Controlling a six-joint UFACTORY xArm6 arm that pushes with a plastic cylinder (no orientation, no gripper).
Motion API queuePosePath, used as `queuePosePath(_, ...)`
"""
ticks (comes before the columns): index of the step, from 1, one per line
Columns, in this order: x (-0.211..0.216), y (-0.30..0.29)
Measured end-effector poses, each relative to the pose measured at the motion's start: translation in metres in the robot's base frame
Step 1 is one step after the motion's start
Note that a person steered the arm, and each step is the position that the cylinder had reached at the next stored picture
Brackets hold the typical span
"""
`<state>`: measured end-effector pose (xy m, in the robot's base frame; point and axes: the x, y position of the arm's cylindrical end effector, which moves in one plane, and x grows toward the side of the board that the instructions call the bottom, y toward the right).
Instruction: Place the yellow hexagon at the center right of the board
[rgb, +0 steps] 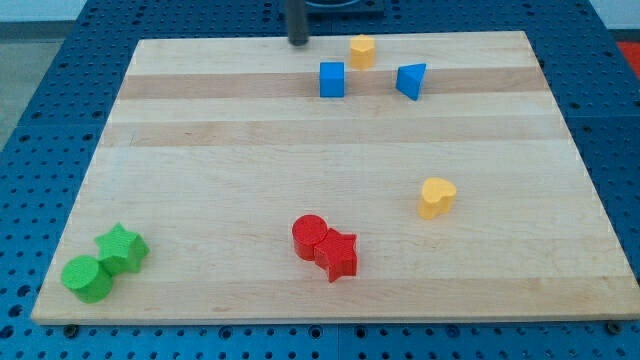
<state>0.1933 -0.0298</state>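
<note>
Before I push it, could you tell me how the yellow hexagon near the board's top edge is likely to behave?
The yellow hexagon looks squat and flat-sided, so it will probably slide rather than roll or tip. Its corners may make it turn under an off-centre push. The wooden board looks smooth, so it should move easily. My tip stands to its left, apart from it; the blue cube sits close by.

Pale wooden board (200, 140) on a blue perforated table (40, 110) — evenly lit
</note>
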Motion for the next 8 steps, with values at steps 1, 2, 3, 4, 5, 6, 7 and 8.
queuePosePath(1, 0.000, 0.053)
queuePosePath(2, 0.000, 0.066)
queuePosePath(3, 0.000, 0.067)
queuePosePath(4, 0.000, 0.067)
queuePosePath(5, 0.004, 0.068)
queuePosePath(6, 0.039, 0.069)
queuePosePath(7, 0.072, 0.069)
queuePosePath(8, 0.097, 0.069)
